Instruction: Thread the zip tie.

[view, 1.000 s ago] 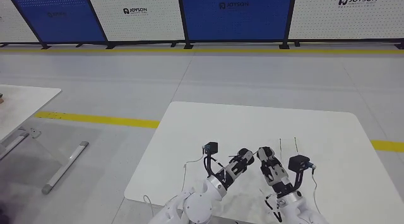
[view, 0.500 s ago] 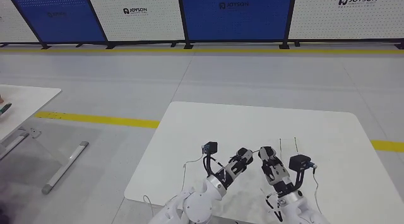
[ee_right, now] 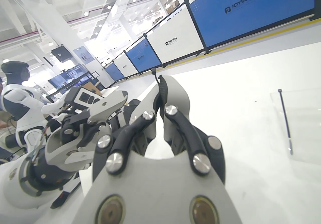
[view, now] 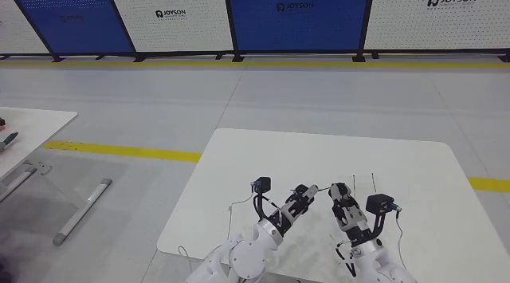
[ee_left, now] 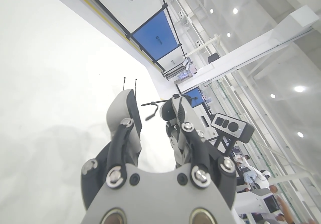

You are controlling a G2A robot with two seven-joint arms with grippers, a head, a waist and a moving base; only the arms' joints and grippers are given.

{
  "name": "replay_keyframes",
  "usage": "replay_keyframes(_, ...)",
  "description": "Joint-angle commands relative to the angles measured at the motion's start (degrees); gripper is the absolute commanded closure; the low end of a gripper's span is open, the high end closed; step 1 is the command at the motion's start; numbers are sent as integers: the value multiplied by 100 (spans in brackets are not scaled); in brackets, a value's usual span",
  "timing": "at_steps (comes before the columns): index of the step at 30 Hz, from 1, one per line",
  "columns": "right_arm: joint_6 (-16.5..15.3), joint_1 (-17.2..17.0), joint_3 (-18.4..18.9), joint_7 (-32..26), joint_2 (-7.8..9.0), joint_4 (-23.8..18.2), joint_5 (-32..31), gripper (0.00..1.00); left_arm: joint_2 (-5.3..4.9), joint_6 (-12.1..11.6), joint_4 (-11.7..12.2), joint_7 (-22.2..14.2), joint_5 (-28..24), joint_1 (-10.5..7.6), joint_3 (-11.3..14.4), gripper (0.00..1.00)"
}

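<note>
From above, the left gripper (view: pixel 310 192) and its arm have drawn back a little toward the robot's left. The right gripper (view: pixel 335 190) has eased slightly the other way, fingers pinched on the zip tie (ee_left: pixel 151 103), so the gap between the two above the desk (view: pixel 239 163) is wider than a second ago. At the left edge of that view, a small dark object (view: pixel 8 139) has slid further onto the other desk (view: pixel 40 123).
</note>
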State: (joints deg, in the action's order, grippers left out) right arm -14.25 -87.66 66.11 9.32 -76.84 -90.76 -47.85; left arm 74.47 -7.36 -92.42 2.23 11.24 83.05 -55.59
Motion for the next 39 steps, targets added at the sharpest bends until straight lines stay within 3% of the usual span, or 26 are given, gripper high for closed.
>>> replay_keyframes(1, 3, 6, -5, 2, -3, 6, 15, 100, 1, 3, 25, -16, -11, -12, -8, 96)
replay_keyframes(3, 16, 21, -19, -4, -7, 22, 12, 100, 3, 4, 36, -24, -18, -20, -10, 100)
replay_keyframes(25, -42, 42, -17, -96, -9, 35, 13, 100, 15, -32, 23, -27, 23, -10, 9, 100)
replay_keyframes(26, -44, 42, -15, -107, -9, 36, 17, 89, 16, -32, 22, -16, 17, -7, 7, 100)
replay_keyframes(27, -46, 42, -13, -115, -8, 37, 20, 40, 18, -30, 19, -3, 9, -5, 7, 100)
replay_keyframes(28, -55, 40, -11, -122, -8, 38, 25, 10, 21, -25, 18, 13, -1, -4, 7, 100)
replay_keyframes(29, -73, 41, -10, -131, -6, 39, 18, 0, 23, -21, 17, 33, -8, -3, 6, 100)
replay_keyframes(39, -298, -20, 88, -100, 31, 84, -120, 0, 55, 1, -27, 326, -105, 30, -2, 100)
